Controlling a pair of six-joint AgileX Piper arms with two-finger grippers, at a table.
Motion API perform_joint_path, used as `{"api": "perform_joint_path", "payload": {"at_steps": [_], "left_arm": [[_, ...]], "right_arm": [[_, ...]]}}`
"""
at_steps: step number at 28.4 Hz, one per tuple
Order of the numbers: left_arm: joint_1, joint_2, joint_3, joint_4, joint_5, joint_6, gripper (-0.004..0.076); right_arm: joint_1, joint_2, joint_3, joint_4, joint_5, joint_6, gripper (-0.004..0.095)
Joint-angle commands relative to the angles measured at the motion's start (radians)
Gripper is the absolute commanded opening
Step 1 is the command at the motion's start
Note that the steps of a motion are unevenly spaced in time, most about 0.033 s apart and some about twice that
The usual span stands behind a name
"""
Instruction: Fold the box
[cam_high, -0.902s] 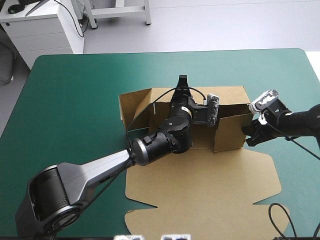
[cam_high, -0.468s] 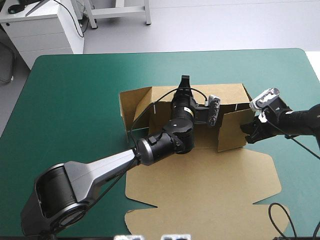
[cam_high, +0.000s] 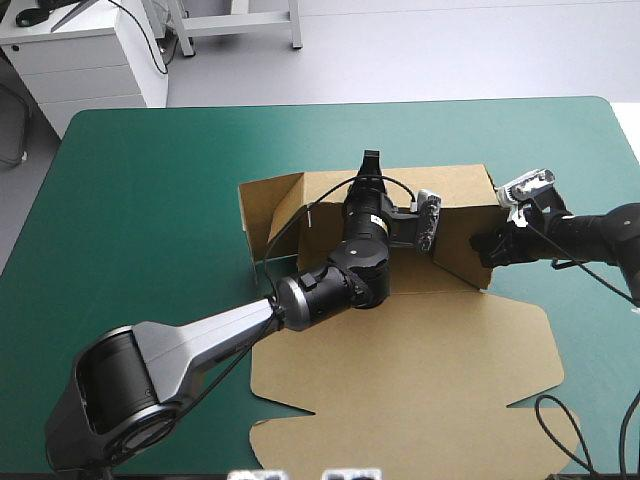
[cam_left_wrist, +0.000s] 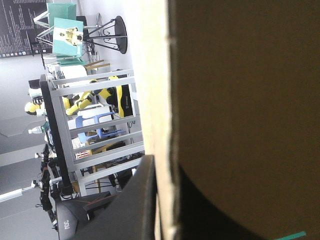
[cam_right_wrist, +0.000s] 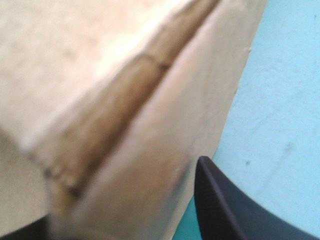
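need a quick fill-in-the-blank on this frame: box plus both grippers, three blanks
1. The left gripper has its fingers shut on the ____ wall of the box.
2. The lid lies ____ on the teal-green cover, on the side nearest the robot.
3. The right gripper meets the box at its ____ wall.

Missing words: far; flat; right.

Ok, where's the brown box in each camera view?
High view: box mid-table, far walls raised, lid flat.
Left wrist view: box wall raised, close up.
Right wrist view: box corner crease, close up.
Shared landmark: teal-green cover, only a sliver in the left wrist view.
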Motion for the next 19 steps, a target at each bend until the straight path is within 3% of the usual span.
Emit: {"api": "perform_joint_path", "payload": {"at_steps": [1, 6, 16, 19], "left_arm": [[-0.008, -0.041, -0.013, -0.016, 0.022, -0.011, -0.0008], [-0.008, -0.041, -0.013, -0.002, 0.011, -0.028, -0.0008], [-0.008, -0.041, -0.013, 0.021, 0.009, -0.073, -0.0007], [-0.008, -0.041, -0.013, 0.021, -0.002, -0.080, 0.0011]], "right_arm": [[-0.002, -0.023, -0.028, 0.123, -0.085, -0.040, 0.0255], [-0.002, -0.023, -0.028, 0.162, -0.091, -0.066, -0.0012], [-0.002, -0.023, -0.028, 0.153, -0.069, -0.042, -0.0004], [0.008, -0.023, -0.028, 0.103, -0.080, -0.004, -0.0004]]}}
